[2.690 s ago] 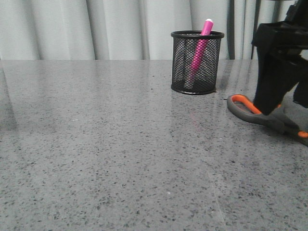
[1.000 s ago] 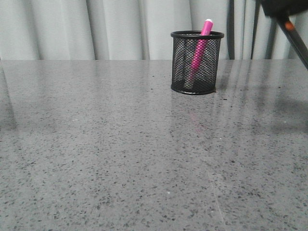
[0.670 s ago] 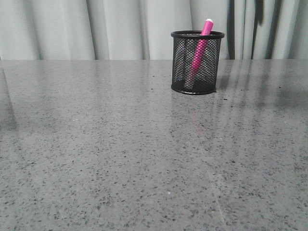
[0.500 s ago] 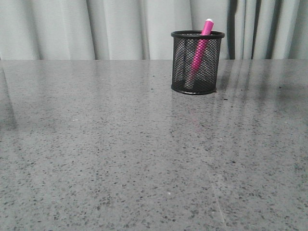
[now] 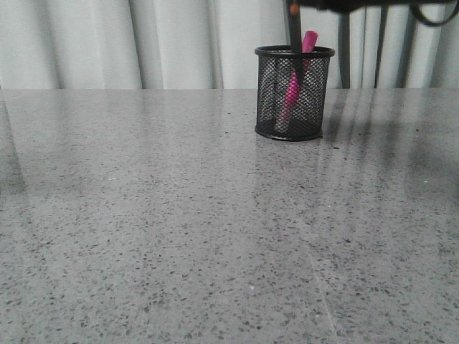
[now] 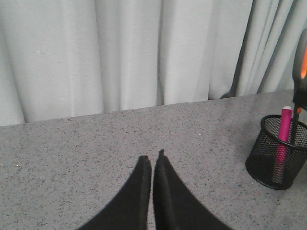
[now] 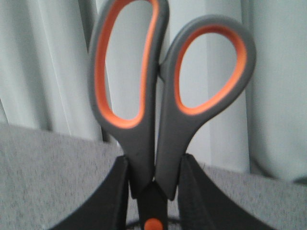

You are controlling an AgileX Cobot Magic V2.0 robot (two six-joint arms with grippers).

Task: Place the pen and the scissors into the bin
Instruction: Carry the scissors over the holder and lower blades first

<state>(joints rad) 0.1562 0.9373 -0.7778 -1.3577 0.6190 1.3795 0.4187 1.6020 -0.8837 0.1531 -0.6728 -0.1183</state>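
Note:
The black mesh bin (image 5: 294, 93) stands a little right of centre on the table. The pink pen (image 5: 292, 84) leans inside it. My right gripper (image 7: 153, 173) is shut on the scissors (image 7: 163, 96) just below the grey, orange-lined handles, holding them upright. In the front view the dark scissors blades (image 5: 294, 32) hang straight down through the bin's rim, beside the pen. The left wrist view shows the bin (image 6: 277, 158), the pen (image 6: 284, 136) and the scissors (image 6: 301, 67) at its right edge. My left gripper (image 6: 152, 160) is shut and holds nothing, well apart from the bin.
The grey speckled table (image 5: 179, 215) runs back to pale curtains (image 5: 143, 43) close behind the bin. Only the underside of the right arm (image 5: 358, 3) shows at the top edge of the front view.
The right gripper lifted the scissors off the table and out of the front view. They have now come back in from above, blades down into the bin beside the pen.

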